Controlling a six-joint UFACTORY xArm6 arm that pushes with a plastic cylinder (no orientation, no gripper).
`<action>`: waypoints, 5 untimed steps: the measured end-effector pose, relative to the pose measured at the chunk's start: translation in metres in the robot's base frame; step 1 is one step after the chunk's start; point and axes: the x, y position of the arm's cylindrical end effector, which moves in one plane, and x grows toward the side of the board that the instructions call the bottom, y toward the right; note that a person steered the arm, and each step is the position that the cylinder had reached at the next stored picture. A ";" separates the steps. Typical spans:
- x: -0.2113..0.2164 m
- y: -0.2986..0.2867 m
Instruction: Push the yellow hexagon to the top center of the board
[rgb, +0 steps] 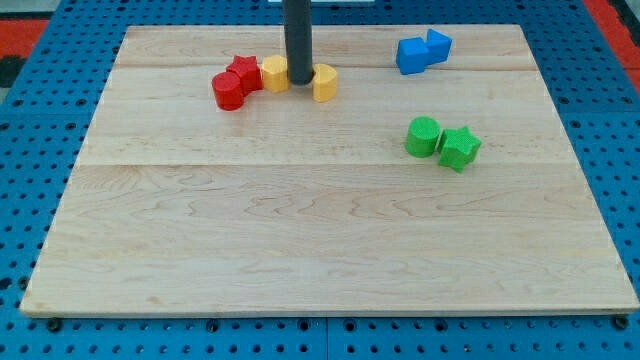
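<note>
Two yellow blocks (276, 73) flanking my tip (299, 82), pale grained wooden board (330, 250)

A pale wooden board (330, 240) lies on a blue perforated surface (30, 180) under even light.

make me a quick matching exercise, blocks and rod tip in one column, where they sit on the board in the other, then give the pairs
Column one:
1. blue blocks
2. green blocks
3. red blocks
4. my tip

Column two:
a. between two yellow blocks
b. the view's top right
c. at the left end of the top row
d. right of centre, below the blue pair

Pairs: 1-b, 2-d, 3-c, 4-a. The tip stands between the yellow block on its left and the yellow block on its right.
</note>
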 end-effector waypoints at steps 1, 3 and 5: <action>-0.043 -0.004; 0.049 0.001; 0.053 -0.033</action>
